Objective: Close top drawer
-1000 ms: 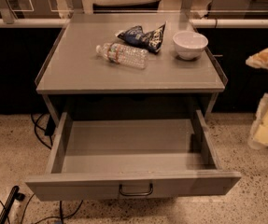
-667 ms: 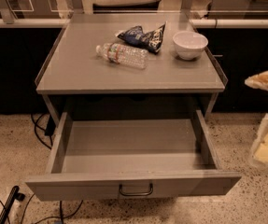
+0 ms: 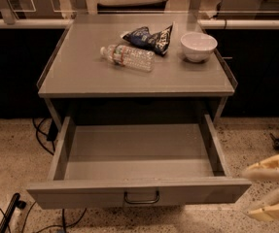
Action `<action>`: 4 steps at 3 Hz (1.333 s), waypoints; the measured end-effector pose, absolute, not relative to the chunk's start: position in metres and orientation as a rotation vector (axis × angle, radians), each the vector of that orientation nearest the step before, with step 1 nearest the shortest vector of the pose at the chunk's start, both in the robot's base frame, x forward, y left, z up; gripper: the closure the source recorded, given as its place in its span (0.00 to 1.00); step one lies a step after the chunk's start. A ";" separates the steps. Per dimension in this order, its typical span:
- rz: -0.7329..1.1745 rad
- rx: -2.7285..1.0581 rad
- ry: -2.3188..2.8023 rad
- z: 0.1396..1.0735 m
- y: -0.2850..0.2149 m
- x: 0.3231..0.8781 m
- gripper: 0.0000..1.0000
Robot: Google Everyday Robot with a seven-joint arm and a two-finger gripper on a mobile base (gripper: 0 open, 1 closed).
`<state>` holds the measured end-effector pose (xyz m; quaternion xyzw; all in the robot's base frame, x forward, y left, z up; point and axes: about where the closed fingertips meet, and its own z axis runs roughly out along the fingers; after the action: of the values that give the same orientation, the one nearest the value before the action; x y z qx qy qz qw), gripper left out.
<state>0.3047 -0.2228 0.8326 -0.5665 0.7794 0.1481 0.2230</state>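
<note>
The top drawer [image 3: 139,191] is a wide grey metal tray pulled fully out of the grey cabinet [image 3: 134,76]. It is empty inside. A small dark loop handle [image 3: 142,198] sits at the centre of its flat front. My gripper [image 3: 270,191] is at the lower right edge of the view, just right of the drawer's front right corner and apart from it. Its two cream fingers [image 3: 265,170] point left, one above the other, with a gap between them and nothing held.
On the cabinet top lie a clear plastic water bottle [image 3: 127,57], a dark chip bag [image 3: 148,38] and a white bowl [image 3: 198,46]. Black cables [image 3: 46,135] run on the speckled floor at the left. A dark counter front stands behind.
My gripper has moved down along the right edge, from beside the cabinet to level with the drawer front. The drawer has not moved.
</note>
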 end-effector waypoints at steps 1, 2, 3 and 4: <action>0.487 -1.546 2.149 0.810 -0.220 0.311 0.72; 0.499 -1.546 2.149 0.806 -0.219 0.313 0.97; 0.521 -1.562 2.136 0.800 -0.204 0.317 1.00; 0.636 -1.540 2.149 0.755 -0.174 0.328 1.00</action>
<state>0.3277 -0.1743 0.7546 -0.5538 0.7727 0.2287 0.2097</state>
